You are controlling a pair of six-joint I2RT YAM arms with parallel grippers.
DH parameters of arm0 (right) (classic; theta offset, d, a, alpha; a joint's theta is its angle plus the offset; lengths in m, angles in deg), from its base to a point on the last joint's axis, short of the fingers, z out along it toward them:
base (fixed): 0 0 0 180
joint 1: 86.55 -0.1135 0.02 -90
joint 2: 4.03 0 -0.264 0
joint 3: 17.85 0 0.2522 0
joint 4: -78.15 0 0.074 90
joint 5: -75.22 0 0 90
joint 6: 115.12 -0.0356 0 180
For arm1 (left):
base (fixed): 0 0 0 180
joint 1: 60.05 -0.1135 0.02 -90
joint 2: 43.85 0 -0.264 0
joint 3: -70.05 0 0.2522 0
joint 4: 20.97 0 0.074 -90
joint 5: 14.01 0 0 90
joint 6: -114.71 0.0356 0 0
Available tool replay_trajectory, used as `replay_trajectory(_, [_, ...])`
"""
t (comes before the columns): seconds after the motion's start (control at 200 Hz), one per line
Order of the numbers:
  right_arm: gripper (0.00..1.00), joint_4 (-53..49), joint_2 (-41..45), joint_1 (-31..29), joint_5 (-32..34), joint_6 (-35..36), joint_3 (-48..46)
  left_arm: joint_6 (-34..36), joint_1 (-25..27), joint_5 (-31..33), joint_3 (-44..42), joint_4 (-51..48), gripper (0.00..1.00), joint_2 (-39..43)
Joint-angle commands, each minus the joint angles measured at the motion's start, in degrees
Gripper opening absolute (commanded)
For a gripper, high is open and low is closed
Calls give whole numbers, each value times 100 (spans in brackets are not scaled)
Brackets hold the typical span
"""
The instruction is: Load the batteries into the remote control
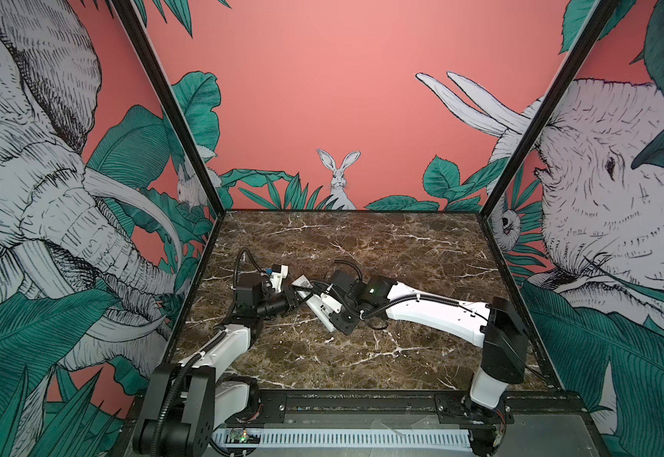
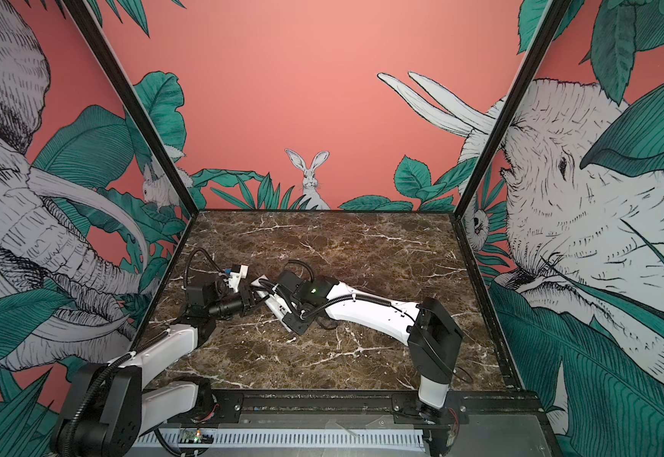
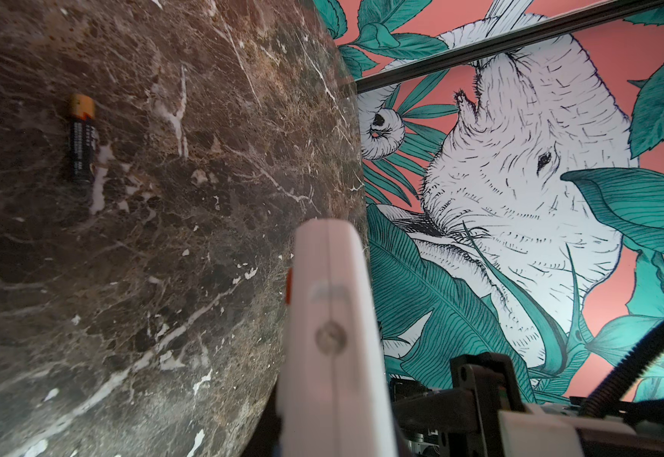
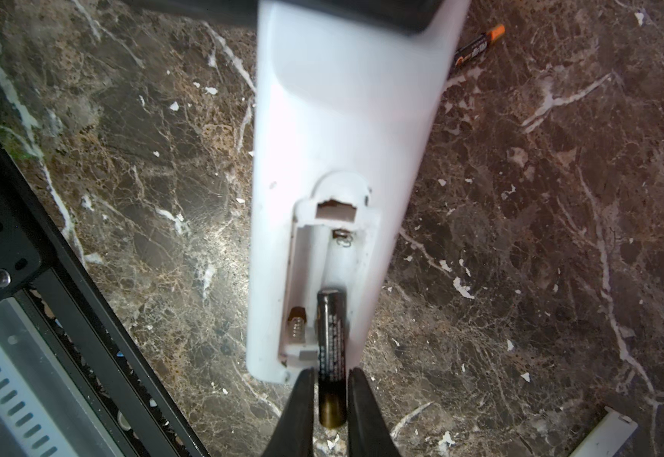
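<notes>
Battery (image 4: 331, 328) in right pincer (image 4: 330, 382), crossing remote (image 4: 342, 118) compartment end edge.

Fingers (image 4: 295, 415) pinch a battery (image 4: 331, 348) tipped into the remote control's (image 4: 342, 118) open compartment (image 4: 322, 269); a second battery (image 4: 478, 45) lies away on the table.

- table (image 4: 520, 237): brown marble-look top with white veins, polished, showing glare.
- remote control (image 4: 342, 118): smooth white plastic, faint sheen; coiled metal springs (image 4: 296, 322) in its open bay.
- held battery (image 4: 332, 336): glossy black wrap, brassy metallic end.
- right hand (image 4: 331, 387): matt black fingers (image 4: 298, 411).
- walls (image 1: 362, 99): matt printed panels.
</notes>
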Motion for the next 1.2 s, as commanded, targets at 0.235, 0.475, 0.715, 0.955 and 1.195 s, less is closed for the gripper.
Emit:
replay_trajectory(0.235, [13,-9,-85,-31,69,-39,120,-64,-66,-157,113,190,0,77])
replay_trajectory(0.475, [11,382,-82,-29,218,-366,65,-173,-107,-242,90,297,0,37])
replay_trajectory(0.715, [10,339,-283,-11,633,-762,306,-407,-140,-315,60,603,0,-74])
replay_trajectory(0.955, [13,401,-366,-7,729,-984,405,-472,-168,-319,57,706,0,-140])
replay_trajectory(1.195, [22,501,-246,-12,605,-899,334,-410,-204,-304,36,642,0,-161])
